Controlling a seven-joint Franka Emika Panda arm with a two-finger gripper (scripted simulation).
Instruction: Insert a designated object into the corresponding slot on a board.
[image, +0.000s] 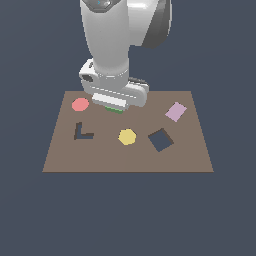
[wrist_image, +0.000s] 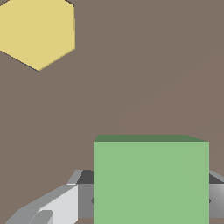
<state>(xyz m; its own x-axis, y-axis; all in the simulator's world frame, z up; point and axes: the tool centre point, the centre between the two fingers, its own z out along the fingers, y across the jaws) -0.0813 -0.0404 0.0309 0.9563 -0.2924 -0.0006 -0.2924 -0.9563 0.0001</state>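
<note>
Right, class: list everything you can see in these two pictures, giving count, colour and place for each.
board: one, brown, lying flat under everything.
green block: one, between the gripper's fingers, near the board's far edge.
yellow hexagon: one, board's middle.
red round piece: one, far corner, exterior view's left.
lilac square: one, far side, exterior view's right.
diamond slot: one, dark, beside the hexagon.
L-shaped cutout: one, dark, exterior view's left.
gripper: one, white-grey, low over the board.

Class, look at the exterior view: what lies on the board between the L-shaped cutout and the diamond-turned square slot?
The yellow hexagon lies between the L-shaped cutout and the slot, on the board, in the exterior view.
</note>
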